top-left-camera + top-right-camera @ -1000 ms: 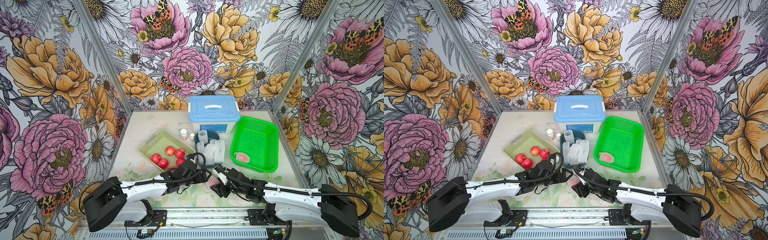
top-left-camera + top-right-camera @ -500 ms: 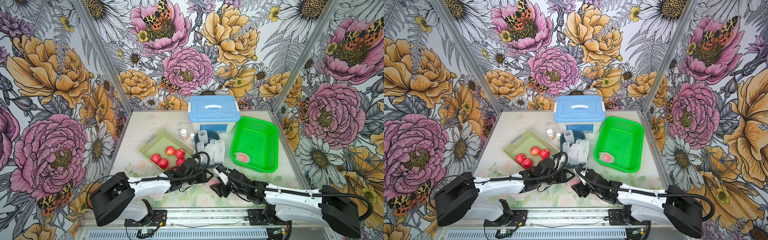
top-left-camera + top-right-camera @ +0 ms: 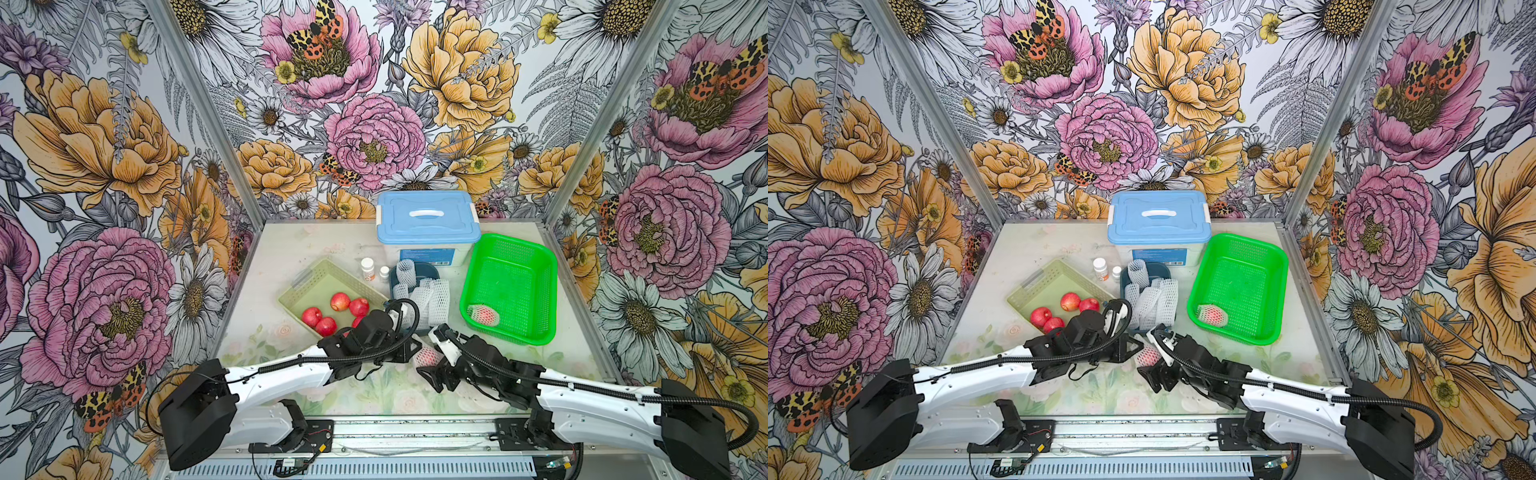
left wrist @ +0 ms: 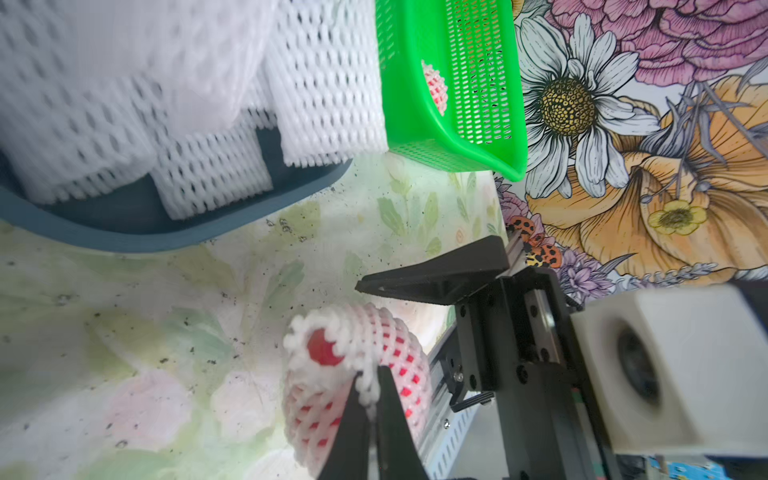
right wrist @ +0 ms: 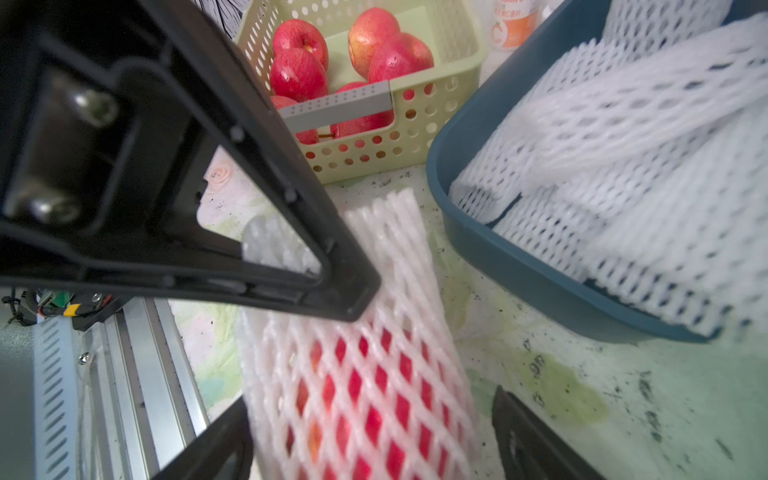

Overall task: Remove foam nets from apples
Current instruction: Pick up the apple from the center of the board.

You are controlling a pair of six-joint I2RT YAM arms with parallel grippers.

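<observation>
Left jaws newly on net (image 4: 395, 345); apple (image 4: 322, 353) veiled

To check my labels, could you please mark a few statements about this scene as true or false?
1. The left gripper pinches the net on the front apple. True.
2. The right gripper is shut on that net. False: its jaws stand open, either side of it.
3. The green basket is empty. False: a netted apple lies in it.
4. The beige basket holds bare apples. True.
5. The box is open. False: its lid is on.
</observation>
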